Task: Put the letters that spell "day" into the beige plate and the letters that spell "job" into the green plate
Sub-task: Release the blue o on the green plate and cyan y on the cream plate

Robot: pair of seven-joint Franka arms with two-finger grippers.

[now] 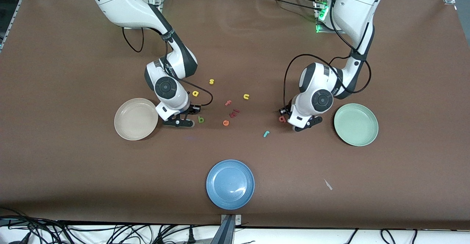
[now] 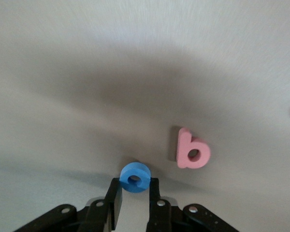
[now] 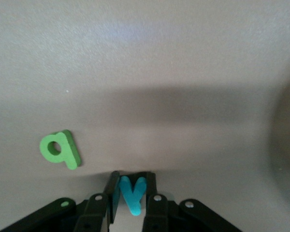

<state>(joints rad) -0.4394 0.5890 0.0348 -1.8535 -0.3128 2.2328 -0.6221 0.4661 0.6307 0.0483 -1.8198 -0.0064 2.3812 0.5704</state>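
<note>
On the brown worktop (image 1: 73, 71), three plates are sitting bare: the beige plate (image 1: 136, 119) toward the right arm's end, the green plate (image 1: 355, 124) toward the left arm's end, and a blue plate (image 1: 230, 184) nearest the front camera.

The right gripper (image 3: 132, 192) is sitting low, just beside the beige plate, its jaws pinching the teal y (image 3: 132, 194) between them. The green b (image 1: 201, 119) is lying close by, and the yellow a (image 1: 195, 93) is resting a little farther from the camera.

The left gripper (image 2: 134, 193) is working low near the green plate, its jaws closing narrowly around the blue o (image 2: 135, 177), which is sitting between the fingertips. The pink b (image 2: 192, 150) is lying just beside it, and the teal j (image 1: 266, 133) is waiting nearer the camera.

Between the arms, a yellow s (image 1: 211, 81), a yellow u (image 1: 246, 96), an orange e (image 1: 226, 123) and some dark red letters (image 1: 234, 112) are lying scattered.
</note>
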